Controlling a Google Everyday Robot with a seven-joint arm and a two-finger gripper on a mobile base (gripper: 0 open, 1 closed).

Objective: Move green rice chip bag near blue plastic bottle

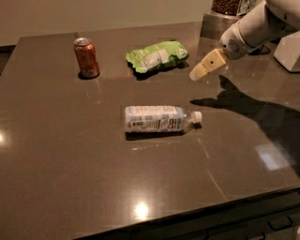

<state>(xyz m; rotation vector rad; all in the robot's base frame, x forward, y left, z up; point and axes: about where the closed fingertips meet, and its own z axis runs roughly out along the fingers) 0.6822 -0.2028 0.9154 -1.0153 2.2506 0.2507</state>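
1. The table [70,178] is a dark brown glossy counter, with bright spots of reflected light near its front edge.
2. Nearest lies the blue plastic bottle [157,118], on its side about the middle of the table. Its white cap points right and its pale printed label faces up. Whether it holds any liquid cannot be told.
3. Right of the cap, the arm's shadow [243,105] falls dark across the tabletop.
4. Farther back, the gripper [197,73] hangs above the table, just right of the bag. It is tan and tilted down and to the left, with its tip aimed at the bag's right end, close to it but apart. It is open.
5. The white arm [255,28] enters from the upper right corner and slopes down leftward to the gripper.
6. The green rice chip bag [157,56] lies flat and crinkled on the far half of the table. It is behind the bottle and well apart from it, between the can and the gripper.
7. The orange-red soda can [86,57] stands upright left of the bag, its silver top showing.
8. Farthest back, a clear jar [227,5] holding something dark brown sits on a grey metal base [208,26]. A white object [288,49] stands at the right edge.
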